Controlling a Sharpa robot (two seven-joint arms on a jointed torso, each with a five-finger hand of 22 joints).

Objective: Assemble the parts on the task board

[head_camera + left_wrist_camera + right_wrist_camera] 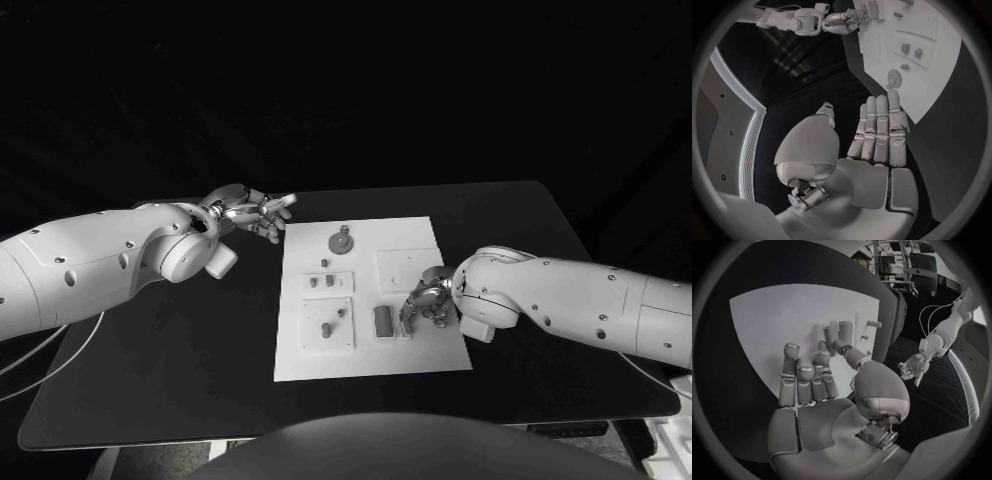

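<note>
I see the task board (372,350), a white plate, lying in the middle of the black counter (173,370). It runs from near the front edge toward the back edge. Small grey parts sit on it. A round part (342,241) lies near the board's back end. Two little pegs (320,282) stand in a small square closer to the middle. A dark block (382,321) stands near the board's right side, toward the front. More small bits (330,326) lie in a square at the front left of the board.

My right hand (428,297) is over the right side of the board, just beside the dark block. In the right wrist view, its thumb and one finger (834,335) reach down to the tall grey pieces (845,331) standing there. I cannot tell if it is pinching one of them or only touching. The other fingers are bent a little and apart.

My left hand (254,213) is off the board, over the counter near the board's back left corner. It is partly open with nothing in it. In the left wrist view its fingers (879,127) lie straight and side by side, pointing toward the board's edge.
</note>
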